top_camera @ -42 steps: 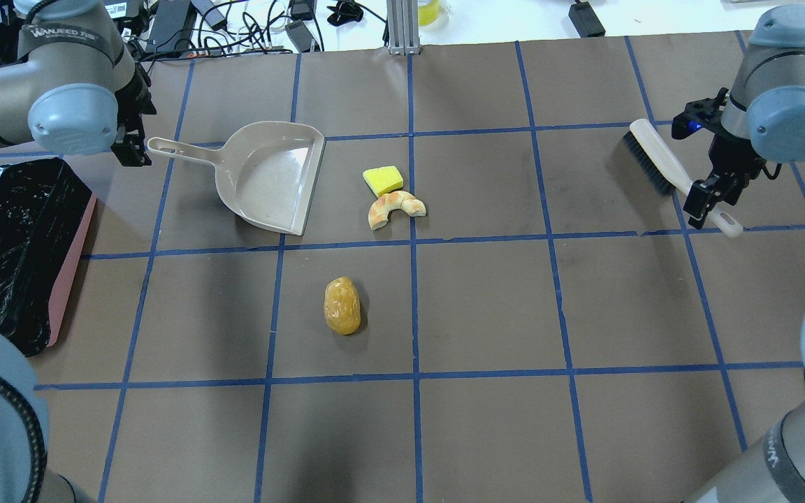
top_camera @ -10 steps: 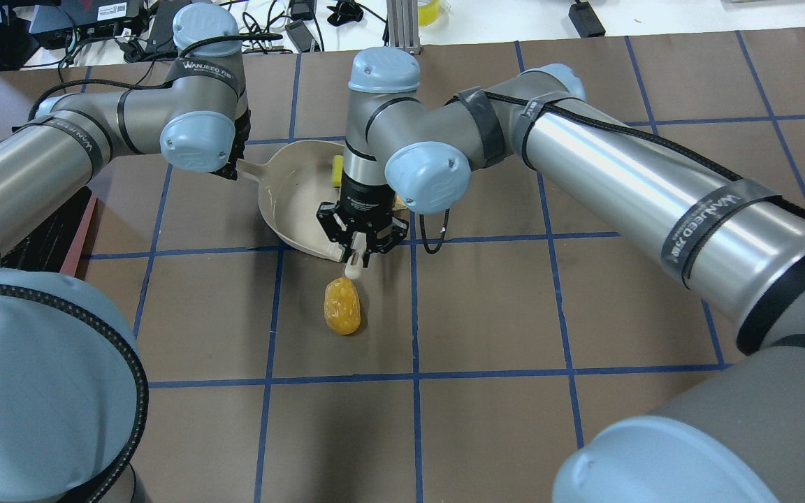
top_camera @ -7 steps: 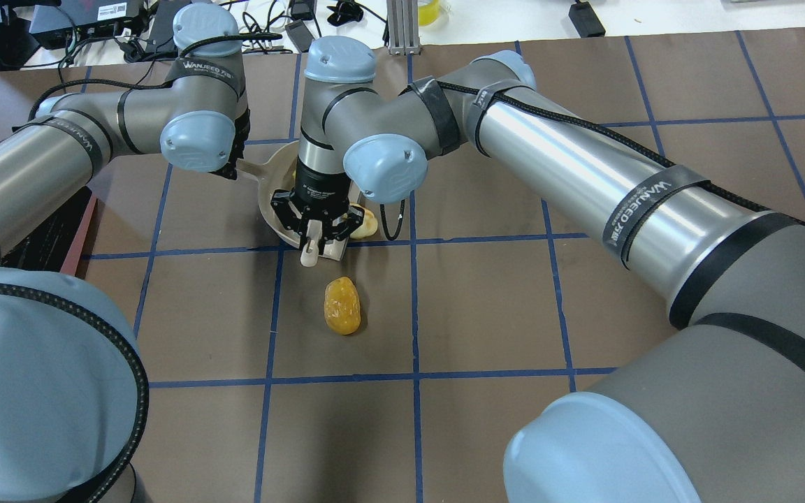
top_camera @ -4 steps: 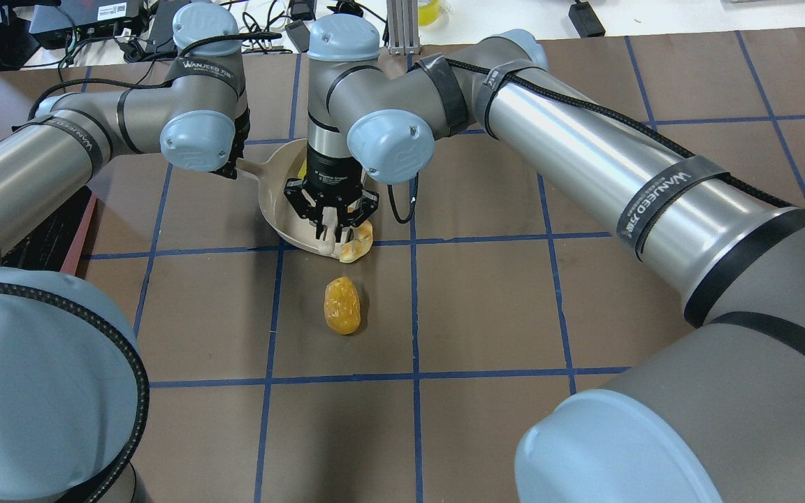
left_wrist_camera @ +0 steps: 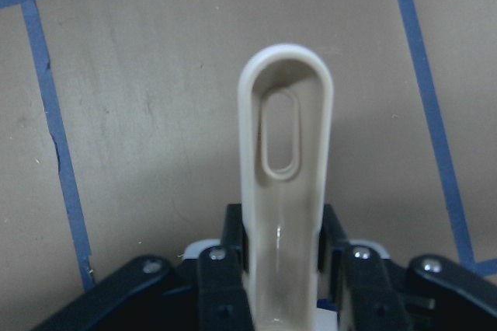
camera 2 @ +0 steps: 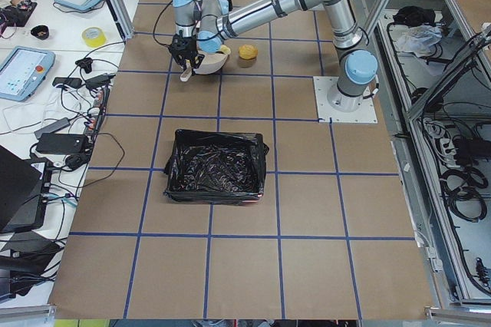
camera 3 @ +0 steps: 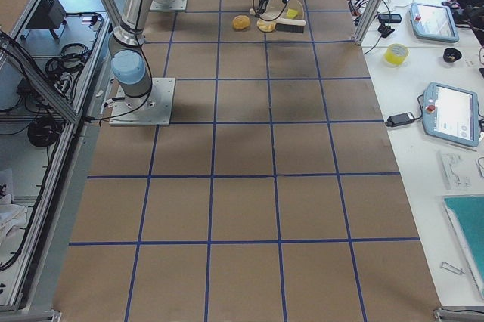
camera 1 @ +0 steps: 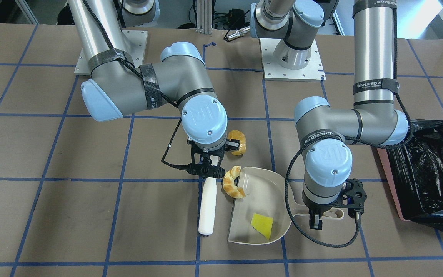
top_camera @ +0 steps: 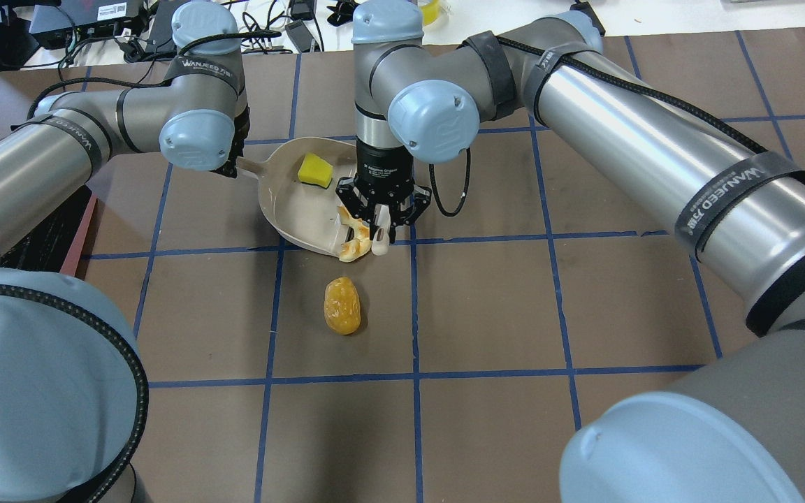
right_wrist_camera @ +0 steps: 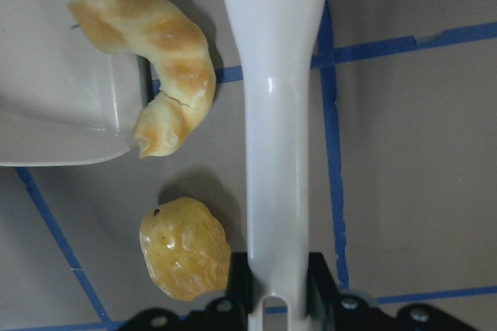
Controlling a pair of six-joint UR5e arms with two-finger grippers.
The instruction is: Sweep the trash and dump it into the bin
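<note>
My left gripper (left_wrist_camera: 283,230) is shut on the handle of the beige dustpan (camera 1: 262,200), which is tilted, its handle held up off the table. Inside the pan lies the yellow sponge scrap (camera 1: 262,225) (top_camera: 314,170). The curved crust piece (camera 1: 233,187) (right_wrist_camera: 159,59) straddles the pan's open lip. My right gripper (camera 1: 205,169) (right_wrist_camera: 276,284) is shut on the white brush handle (camera 1: 208,207) (right_wrist_camera: 272,113), right beside the crust. The golden-brown lump (top_camera: 342,305) (right_wrist_camera: 186,249) sits alone on the table, nearer the robot. The bin (camera 2: 216,166) (camera 1: 429,173), lined in black plastic, stands beyond my left arm.
The table (top_camera: 514,314) is brown with a blue tape grid. Cables and power boxes (top_camera: 165,21) crowd its far edge. The two arm bases (camera 1: 292,57) stand on white plates.
My right gripper has carried the brush back to the right, off the dustpan. The yellow sponge now shows inside the pan and the crust rests on its lip. The left arm and the lump have stayed put.
</note>
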